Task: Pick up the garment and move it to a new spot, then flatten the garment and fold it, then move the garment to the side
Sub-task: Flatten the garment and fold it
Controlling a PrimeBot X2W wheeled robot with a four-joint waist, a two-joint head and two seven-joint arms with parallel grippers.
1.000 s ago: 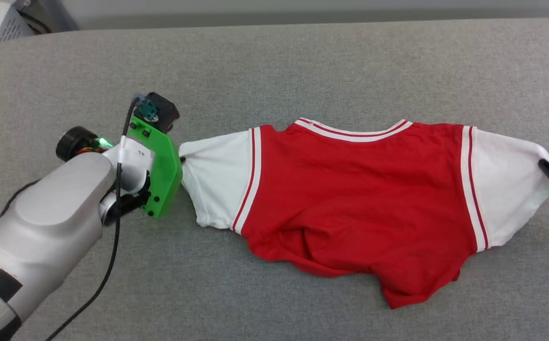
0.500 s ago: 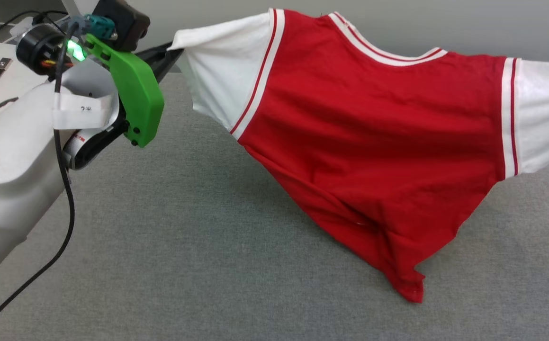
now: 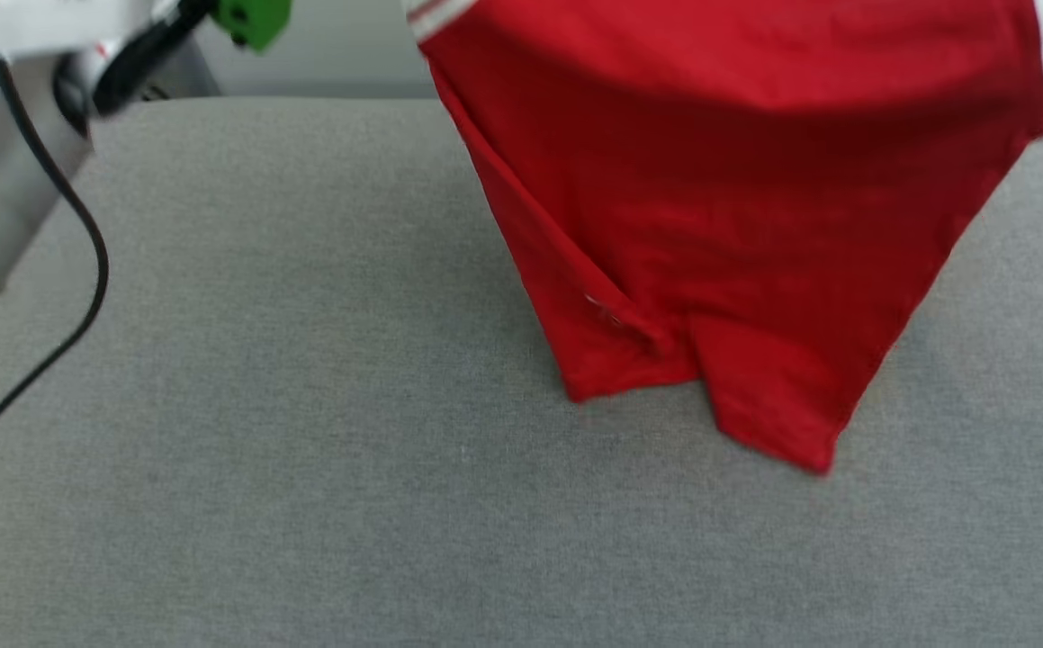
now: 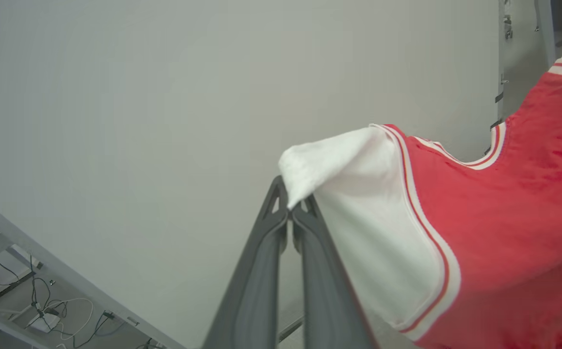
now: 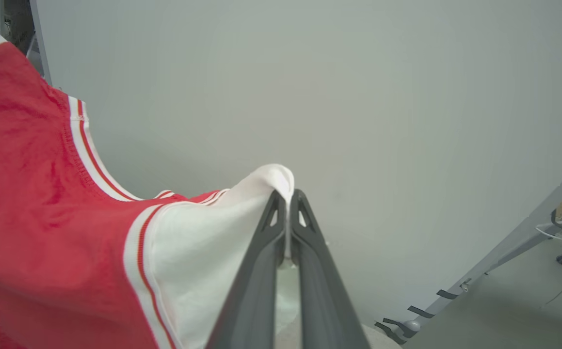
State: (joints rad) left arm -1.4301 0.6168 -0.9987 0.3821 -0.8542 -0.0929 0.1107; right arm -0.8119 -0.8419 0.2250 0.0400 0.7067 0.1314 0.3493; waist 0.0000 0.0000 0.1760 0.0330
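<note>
Head view: the garment (image 3: pixel 737 225) hangs in the air above the grey surface (image 3: pixel 260 495), its red body spread wide. Its two lowest hem corners dangle over the right half of the surface. I cannot tell whether they brush it or hang just clear. One side of the body is doubled into a slanting fold. The left and near parts of the surface are bare, so that is my open room. A black cable (image 3: pixel 80 270) loops down over the surface's left edge, under the green bracket (image 3: pixel 256 20) on my left arm.

Left wrist view: the left gripper (image 4: pixel 290 213) is clamped on the tip of one white sleeve (image 4: pixel 358 203), fingers pressed together with cloth between them. It is high above the surface, with a plain wall (image 4: pixel 140 97) beyond.

Right wrist view: the right gripper (image 5: pixel 286 198) pinches the tip of the other sleeve in the same way. A grey frame rail (image 5: pixel 504 257) runs off past the surface's right side.

To do this carry well, I would hold both grippers level and well apart so the shoulder line stays taut. Then I would bring the shirt over the bare left part and let the hem land first. Laying it back from there should pull out the slanting fold. I would stop short of the left edge, where the cable could snag a sleeve.
</note>
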